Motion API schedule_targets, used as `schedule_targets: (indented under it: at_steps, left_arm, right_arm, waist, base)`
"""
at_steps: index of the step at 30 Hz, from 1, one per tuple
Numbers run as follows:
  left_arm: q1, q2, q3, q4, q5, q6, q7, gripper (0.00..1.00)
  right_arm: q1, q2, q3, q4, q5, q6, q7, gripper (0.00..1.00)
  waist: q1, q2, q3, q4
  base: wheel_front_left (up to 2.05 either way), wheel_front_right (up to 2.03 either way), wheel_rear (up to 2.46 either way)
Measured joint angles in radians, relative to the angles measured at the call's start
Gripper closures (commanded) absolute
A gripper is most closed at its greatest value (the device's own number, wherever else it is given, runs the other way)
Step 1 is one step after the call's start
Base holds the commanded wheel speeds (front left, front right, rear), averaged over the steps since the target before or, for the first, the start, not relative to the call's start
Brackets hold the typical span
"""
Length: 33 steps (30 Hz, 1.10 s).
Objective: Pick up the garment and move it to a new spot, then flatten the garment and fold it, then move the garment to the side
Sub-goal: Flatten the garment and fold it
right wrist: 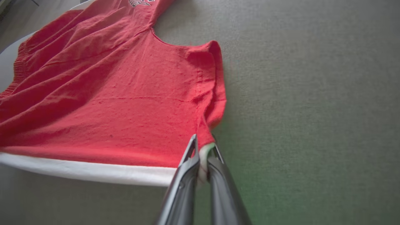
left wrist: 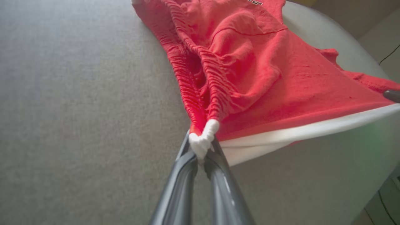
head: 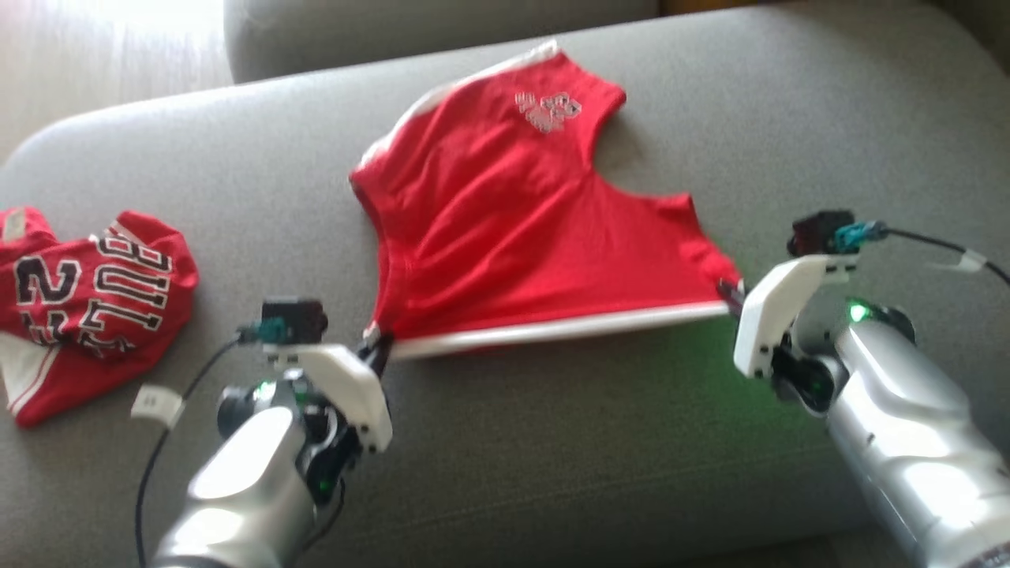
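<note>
The garment [head: 505, 229] is a pair of red shorts with a white side stripe and a pale logo, lying on the grey couch cushion [head: 552, 442]. Its white-striped edge is stretched taut between my two grippers. My left gripper [head: 377, 341] is shut on the corner at the elastic waistband, seen close in the left wrist view as a white bunch of garment [left wrist: 250, 78] cloth pinched in the left gripper [left wrist: 201, 150]. My right gripper [head: 730, 296] is shut on the leg-hem corner; in the right wrist view the garment [right wrist: 109, 103] spreads left of the right gripper [right wrist: 203, 150].
A second red garment, a crumpled jersey with black and white lettering [head: 87, 300], lies at the cushion's left end. Bare grey cushion stretches in front of the shorts and to their right. The couch backrest [head: 442, 31] rises behind.
</note>
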Motion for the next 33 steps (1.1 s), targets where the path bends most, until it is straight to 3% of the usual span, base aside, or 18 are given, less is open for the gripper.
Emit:
schedule_targets:
  at_steps: [9, 17, 26, 33]
  left_arm:
    - [0.149, 0.053, -0.032, -0.147, -0.098, 0.000, 0.032, 1.00]
    - [0.260, 0.080, -0.039, -0.244, -0.136, 0.001, 0.044, 1.00]
    - [0.403, 0.148, -0.059, -0.432, -0.178, 0.008, 0.099, 1.00]
    - [0.480, 0.198, -0.058, -0.573, -0.235, 0.040, 0.175, 1.00]
  right_arm:
    - [0.117, -0.121, 0.107, -0.210, 0.107, 0.000, 0.247, 1.00]
    - [0.249, -0.239, 0.112, -0.430, 0.209, -0.001, 0.425, 1.00]
    - [0.425, -0.330, 0.035, -0.650, 0.256, -0.001, 0.593, 1.00]
    - [0.505, -0.338, -0.065, -0.751, 0.236, -0.001, 0.664, 1.00]
  waist:
    - [0.0000, 0.0000, -0.068, 0.001]
    - [0.0000, 0.0000, -0.101, 0.013]
    - [0.0000, 0.0000, -0.116, 0.019]
    - [0.0000, 0.0000, -0.110, 0.018]
  base:
    - [0.00, 0.00, 0.00]
    - [0.00, 0.00, 0.00]
    - [0.00, 0.00, 0.00]
    - [0.00, 0.00, 0.00]
